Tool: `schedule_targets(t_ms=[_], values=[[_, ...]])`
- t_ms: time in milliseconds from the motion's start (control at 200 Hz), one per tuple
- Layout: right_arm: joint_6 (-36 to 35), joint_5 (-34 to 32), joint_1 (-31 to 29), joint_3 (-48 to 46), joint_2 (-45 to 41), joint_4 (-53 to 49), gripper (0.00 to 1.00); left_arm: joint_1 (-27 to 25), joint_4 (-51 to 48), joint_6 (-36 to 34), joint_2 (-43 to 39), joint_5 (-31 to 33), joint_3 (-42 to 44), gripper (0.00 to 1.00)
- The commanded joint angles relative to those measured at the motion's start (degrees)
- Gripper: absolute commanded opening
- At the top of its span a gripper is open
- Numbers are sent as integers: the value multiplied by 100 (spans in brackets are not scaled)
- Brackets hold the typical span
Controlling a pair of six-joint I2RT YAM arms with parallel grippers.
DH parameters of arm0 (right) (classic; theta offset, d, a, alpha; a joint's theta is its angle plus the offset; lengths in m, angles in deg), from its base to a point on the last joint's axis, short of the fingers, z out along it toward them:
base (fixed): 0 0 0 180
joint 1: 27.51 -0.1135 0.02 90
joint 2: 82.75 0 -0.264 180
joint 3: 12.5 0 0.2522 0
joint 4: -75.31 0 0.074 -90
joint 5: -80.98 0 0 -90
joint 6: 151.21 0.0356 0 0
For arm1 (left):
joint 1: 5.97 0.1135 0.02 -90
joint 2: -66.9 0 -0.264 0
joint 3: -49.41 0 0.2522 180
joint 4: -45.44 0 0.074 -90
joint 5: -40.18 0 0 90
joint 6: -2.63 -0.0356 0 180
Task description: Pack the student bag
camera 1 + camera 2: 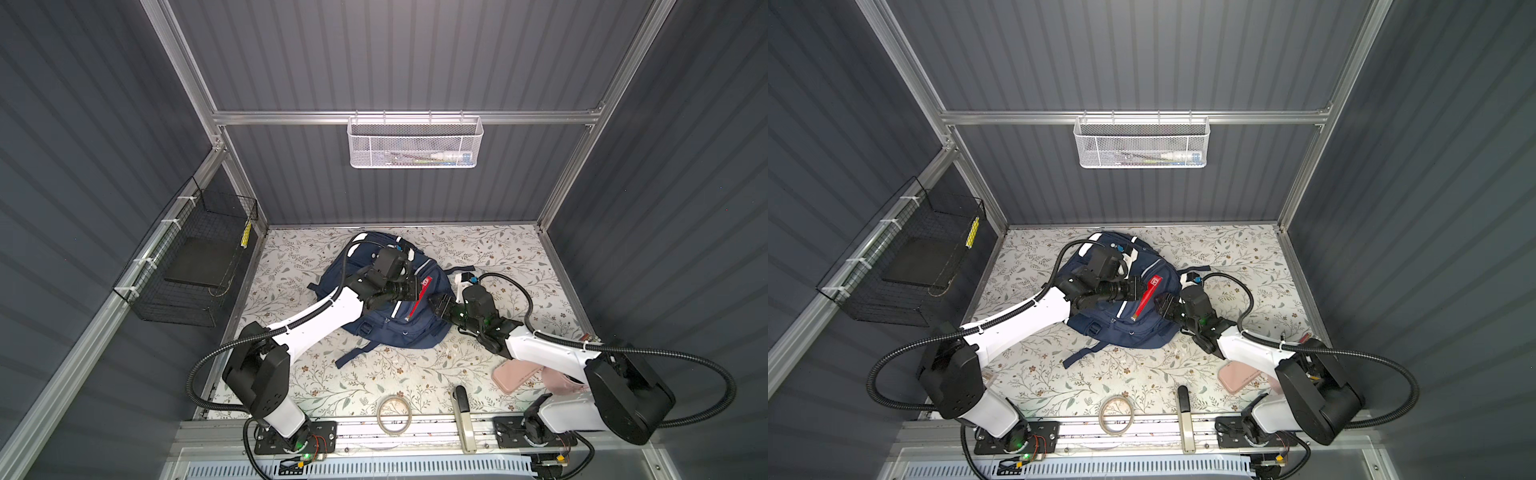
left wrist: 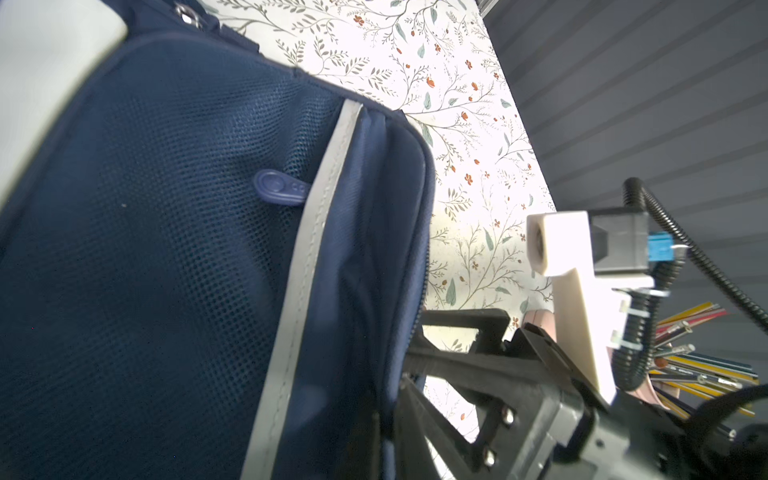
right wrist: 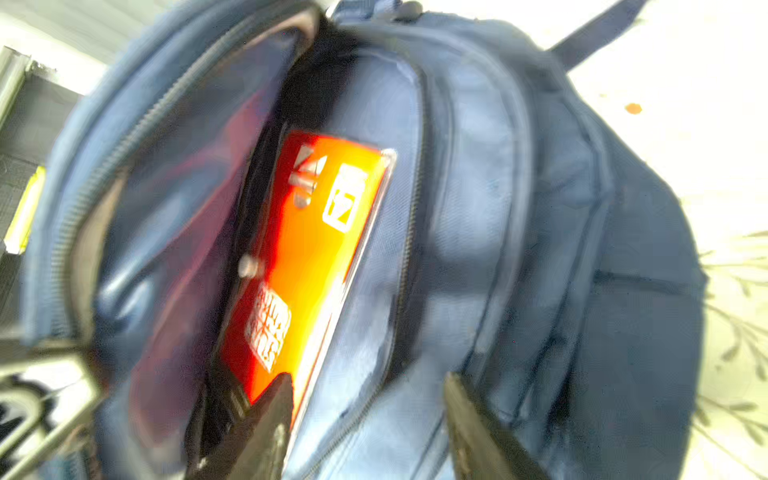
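**Top views.** The student bag lay on the table at mid-width, nearer the far edge. The left gripper sat closed at the rim of the bag's opening; whether it pinched fabric could not be told. A flat red item stood in the opening, and the right gripper was just beside it.

**Left wrist view.** The student bag filled most of the frame, crossed by a grey stripe.

**Right wrist view.** The right gripper had its jaws apart, gripping nothing. One fingertip overlapped a corner of the flat red item.

Navy, white-striped student bag lies front-up, one compartment unzipped.
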Motion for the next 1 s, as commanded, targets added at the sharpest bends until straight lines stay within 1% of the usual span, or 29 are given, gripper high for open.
schedule_targets(t_ms=[0, 65, 130, 170, 280, 380, 460, 545, 560, 570, 585, 590, 600, 610, 620, 625, 640, 645, 750, 805, 871, 936, 971, 996], values=[[-439, 576, -32, 151, 349, 195, 39, -6, 279, 163, -89, -193, 14, 0], [-358, 506, -63, 282, 596, 378, 19, -5, 165, 98, 23, -262, -84, 0], [-301, 510, -67, 348, 834, 800, 14, -6, 150, 121, 118, -351, -63, 0], [-262, 509, -83, 426, 971, 1011, 14, -2, 210, 142, 144, -440, -24, 0], [-172, 491, -94, 804, 1345, 1011, 13, -7, 191, 185, 179, -602, 9, 0], [-155, 548, -122, 1096, 1590, 1059, 13, -2, 497, 423, 168, -788, 268, 0], [-248, 646, -127, 1402, 1694, 802, 14, -5, 708, 587, 116, -871, 435, 0], [-331, 630, -102, 1566, 1649, 366, 18, -5, 678, 623, 51, -840, 449, 0], [-334, 595, -102, 1561, 1612, 252, 18, 0, 668, 620, 27, -821, 447, 2], [-334, 555, -96, 1542, 1581, 183, 19, -5, 666, 625, 15, -798, 447, 7], [-335, 485, -94, 1506, 1519, 95, 19, -6, 670, 627, -15, -774, 463, 10], [-330, 467, -99, 1488, 1495, 62, 20, -6, 672, 631, -26, -767, 463, 15], [-326, 422, -102, 1454, 1442, 16, 20, -6, 676, 635, -44, -750, 464, 16], [-314, 378, -105, 1405, 1396, -37, 21, -2, 675, 636, -62, -734, 464, 22], [-307, 331, -103, 1360, 1338, -83, 21, -1, 670, 636, -84, -724, 460, 23], [-303, 306, -103, 1328, 1321, -102, 22, -4, 668, 636, -95, -712, 460, 27], [-281, 240, -103, 1250, 1220, -184, 23, 0, 652, 637, -120, -695, 455, 29], [-277, 217, -103, 1216, 1179, -206, 23, 1, 646, 636, -131, -684, 455, 32], [-172, -340, -105, 628, 336, -914, 35, 19, 513, 607, -324, -563, 438, 62], [-150, -571, -105, 311, -157, -1229, 38, 42, 412, 601, -465, -506, 463, 76], [-170, -808, -99, 55, -738, -1718, 41, 104, 333, 647, -677, -453, 540, 88], [-282, -896, -124, -115, -1233, -2100, 42, 202, 333, 750, -950, -416, 727, 99], [-435, -912, -177, -162, -1455, -2182, 44, 267, 327, 783, -1115, -407, 845, 100], [-694, -938, -281, -140, -1512, -2226, 46, 320, 290, 802, -1222, -385, 927, 100]])
